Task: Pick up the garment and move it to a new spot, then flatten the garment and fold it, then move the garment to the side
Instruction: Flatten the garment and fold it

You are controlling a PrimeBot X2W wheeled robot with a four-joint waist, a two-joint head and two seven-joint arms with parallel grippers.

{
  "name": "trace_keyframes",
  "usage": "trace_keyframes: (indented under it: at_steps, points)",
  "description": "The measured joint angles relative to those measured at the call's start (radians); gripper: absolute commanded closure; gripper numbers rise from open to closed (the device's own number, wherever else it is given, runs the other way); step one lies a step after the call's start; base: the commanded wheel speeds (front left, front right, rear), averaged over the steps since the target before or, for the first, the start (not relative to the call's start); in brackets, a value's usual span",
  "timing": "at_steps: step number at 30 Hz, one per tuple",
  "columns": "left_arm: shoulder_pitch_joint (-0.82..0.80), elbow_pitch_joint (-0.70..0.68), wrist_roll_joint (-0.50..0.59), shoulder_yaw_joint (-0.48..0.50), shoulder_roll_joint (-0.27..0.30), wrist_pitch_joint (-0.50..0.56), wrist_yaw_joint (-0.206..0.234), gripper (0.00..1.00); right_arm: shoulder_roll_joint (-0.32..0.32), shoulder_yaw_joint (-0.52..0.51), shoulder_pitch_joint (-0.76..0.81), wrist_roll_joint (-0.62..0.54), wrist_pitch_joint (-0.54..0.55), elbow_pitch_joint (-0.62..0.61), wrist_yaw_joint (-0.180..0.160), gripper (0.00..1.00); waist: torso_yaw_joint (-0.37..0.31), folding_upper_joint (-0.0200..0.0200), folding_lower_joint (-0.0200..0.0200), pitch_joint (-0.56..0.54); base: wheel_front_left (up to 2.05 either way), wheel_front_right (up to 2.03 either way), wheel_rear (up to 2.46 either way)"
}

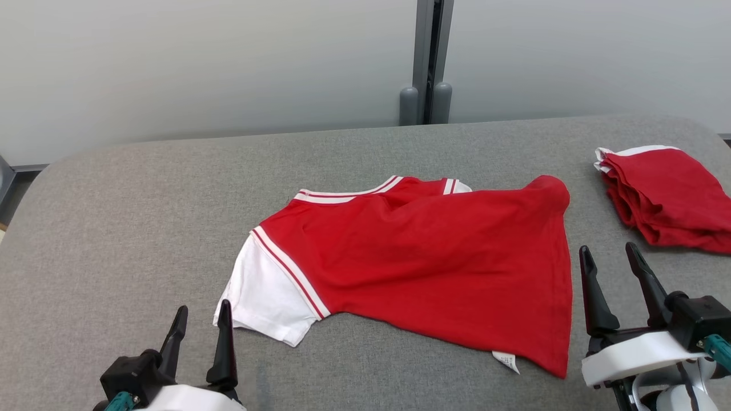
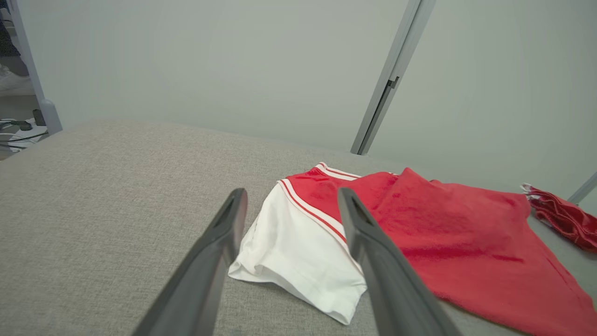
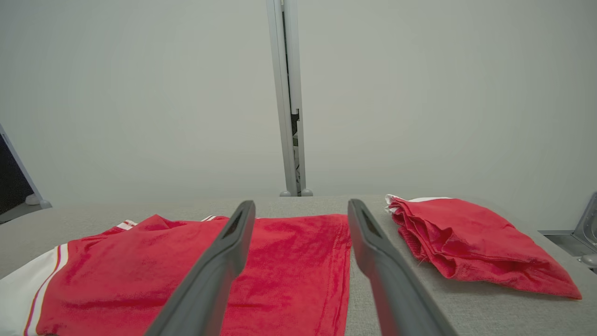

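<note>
Red T-shirt (image 1: 422,257) lies rumpled. Left gripper (image 1: 204,306) is near its white sleeve (image 1: 268,291), right gripper (image 1: 607,247) just off its hem (image 1: 564,297). Both jaws wide, empty.

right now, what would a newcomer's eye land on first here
The red shirt lies rumpled in the middle of the grey table, its white sleeve at the near left. A stack of folded red garments sits at the table's far right. The left gripper and right gripper hover open on the near side, holding nothing.

Even, soft, bright light; faint shadows; wide-angle stretch in wrist views
</note>
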Motion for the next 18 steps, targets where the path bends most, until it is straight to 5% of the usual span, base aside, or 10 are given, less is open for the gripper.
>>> trace_keyframes:
  at_steps: [18]
  points:
    - [0.029, 0.024, 0.05, 0.021, -0.037, 0.0, -0.022, 0.0, 0.0, 0.034, 0.024, 0.038, -0.012, 0.031, 0.0, 0.0, 0.004, 0.0, 0.0, -0.037, 0.0, 0.0, 0.0]
